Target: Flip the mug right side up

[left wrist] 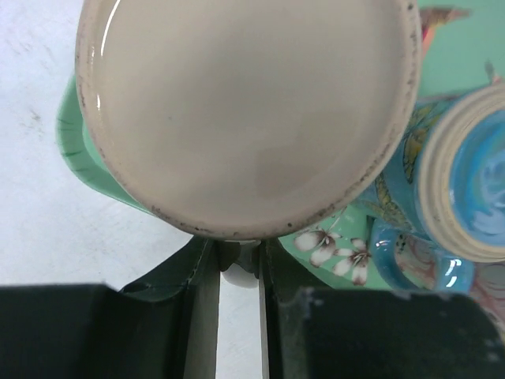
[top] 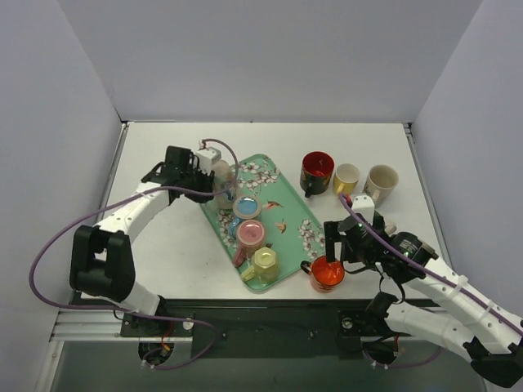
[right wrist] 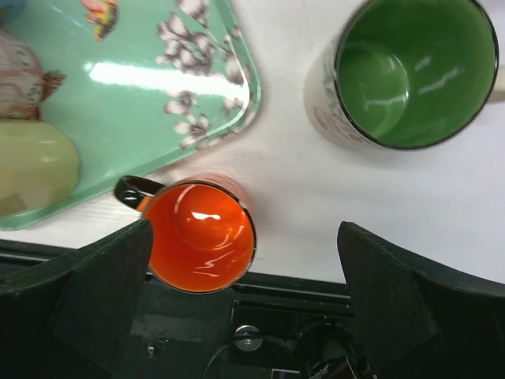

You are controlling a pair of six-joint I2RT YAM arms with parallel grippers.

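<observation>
1. the cream ceramic mug point(left wrist: 245, 110) is held bottom up above the far left part of the green flowered tray point(left wrist: 75, 142).
2. the left gripper point(left wrist: 237, 254) is clamped on its handle point(left wrist: 237, 276).
3. the right gripper point(right wrist: 248, 276) hangs with jaws wide apart over the orange mug point(right wrist: 201, 233) at the near edge of the worktop point(right wrist: 316, 181).

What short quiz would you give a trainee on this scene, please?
1. True or false: the right gripper is shut.
2. The cream mug clamped in the left gripper is: A upright, B upside down, C on its side.
3. How many mugs are on the tray?
Key: 1 false, its jaws stand open; 2 B; 3 three.
</observation>
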